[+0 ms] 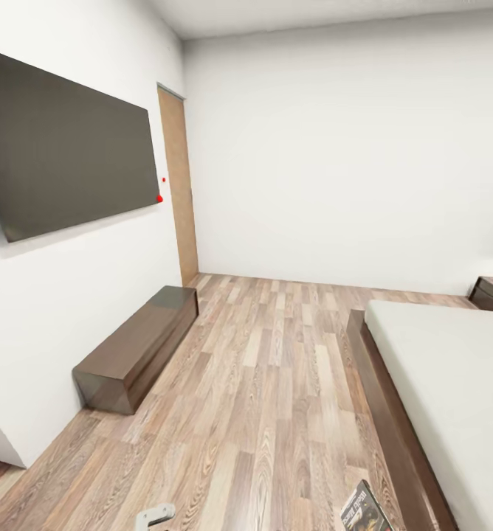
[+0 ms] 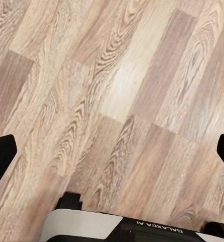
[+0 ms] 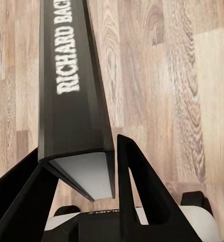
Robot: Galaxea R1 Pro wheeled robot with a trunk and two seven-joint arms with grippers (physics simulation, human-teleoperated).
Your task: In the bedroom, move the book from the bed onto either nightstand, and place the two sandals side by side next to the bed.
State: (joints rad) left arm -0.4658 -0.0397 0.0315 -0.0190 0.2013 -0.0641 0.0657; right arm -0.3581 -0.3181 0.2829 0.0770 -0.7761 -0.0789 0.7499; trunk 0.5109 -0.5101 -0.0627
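Book (image 3: pixel 74 101) in R end effector (image 3: pixel 76 201), above floor (image 3: pixel 192 75)

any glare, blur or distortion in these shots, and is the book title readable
Head view: wide-angle stretch at the edges, soft sheen on the long cabinet, book cut off by the frame. Right wrist view: book spine looms close, lettering slightly soft but readable. Left wrist view: floor unevenly lit, soft glare.

White "RICHARD BAC…" lettering on the book (image 3: pixel 74 75) spine, cut off, upside-down "GALAXEA AI" on the left gripper's housing (image 2: pixel 157 230)
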